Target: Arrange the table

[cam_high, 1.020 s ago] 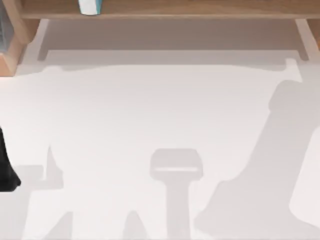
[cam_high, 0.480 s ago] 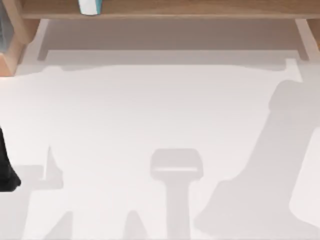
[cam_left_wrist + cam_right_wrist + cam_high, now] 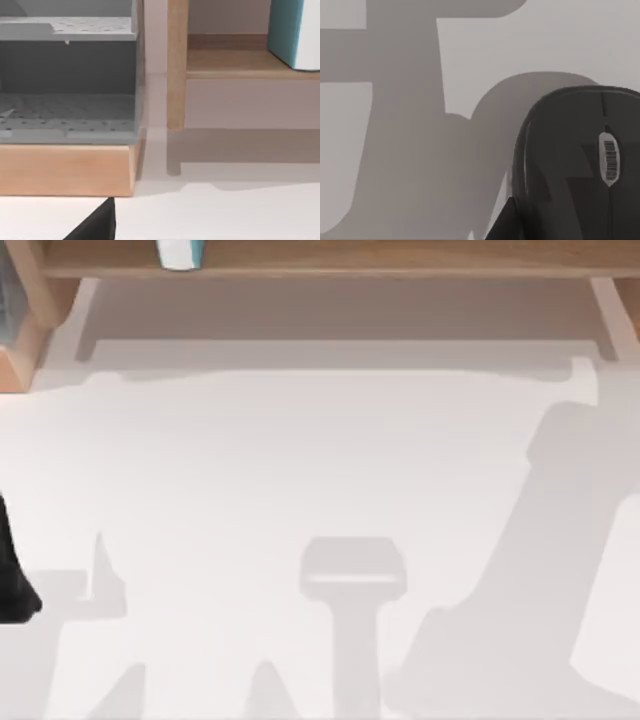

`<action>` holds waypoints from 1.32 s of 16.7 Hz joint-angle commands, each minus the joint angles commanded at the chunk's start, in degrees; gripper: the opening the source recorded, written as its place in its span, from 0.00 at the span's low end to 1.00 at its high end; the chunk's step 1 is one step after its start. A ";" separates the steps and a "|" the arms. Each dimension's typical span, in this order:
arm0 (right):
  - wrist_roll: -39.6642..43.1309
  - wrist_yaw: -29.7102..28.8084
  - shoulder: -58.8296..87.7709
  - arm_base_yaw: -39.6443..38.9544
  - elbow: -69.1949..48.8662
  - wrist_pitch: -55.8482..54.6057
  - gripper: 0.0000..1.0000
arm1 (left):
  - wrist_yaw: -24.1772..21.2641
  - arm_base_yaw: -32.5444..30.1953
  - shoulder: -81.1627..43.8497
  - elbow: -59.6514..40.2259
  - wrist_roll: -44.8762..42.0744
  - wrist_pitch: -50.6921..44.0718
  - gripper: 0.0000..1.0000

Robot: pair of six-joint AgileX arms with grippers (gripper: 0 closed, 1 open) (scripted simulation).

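Note:
The white table (image 3: 300, 460) spreads across the top view, bare except for arm shadows. A dark part of my left arm (image 3: 12, 585) pokes in at the table's left edge. In the right wrist view a black computer mouse (image 3: 570, 160) with a scroll wheel is held above the table (image 3: 545, 40) by my right gripper, close under my right arm's camera. A dark edge of the right gripper (image 3: 502, 227) overlaps the mouse's near side. In the left wrist view a dark wedge of the left gripper (image 3: 95, 225) hangs just above the table (image 3: 225, 215).
A light-brown wooden shelf (image 3: 350, 260) runs along the back, with a teal and white container (image 3: 180, 252) on it. The left wrist view faces a grey perforated bin (image 3: 65, 80) on a wooden base (image 3: 65, 170), a wooden post (image 3: 176, 65) and the container (image 3: 295, 35).
The big arm shadow at the table's right has shifted slightly left. The left arm and the shelf items stay where they were.

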State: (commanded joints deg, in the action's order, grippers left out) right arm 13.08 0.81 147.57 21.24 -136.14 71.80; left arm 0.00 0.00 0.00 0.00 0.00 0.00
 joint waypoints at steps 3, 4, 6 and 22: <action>2.57 0.36 -4.42 0.55 2.24 0.69 0.00 | 0.00 0.00 0.00 0.00 0.00 0.00 1.00; 3.72 0.56 -6.52 0.80 3.36 0.46 0.00 | 0.00 0.00 0.00 0.00 0.00 0.00 1.00; 6.25 1.03 -11.40 1.50 5.81 -0.74 0.00 | 0.00 0.00 0.00 0.00 0.00 0.00 1.00; 27.49 2.71 -41.79 19.38 45.58 -16.39 0.00 | 0.00 0.00 0.00 0.00 0.00 0.00 1.00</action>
State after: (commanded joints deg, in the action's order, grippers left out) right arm 40.57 3.52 105.78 40.63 -90.56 55.41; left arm 0.00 0.00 0.00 0.00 0.00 0.00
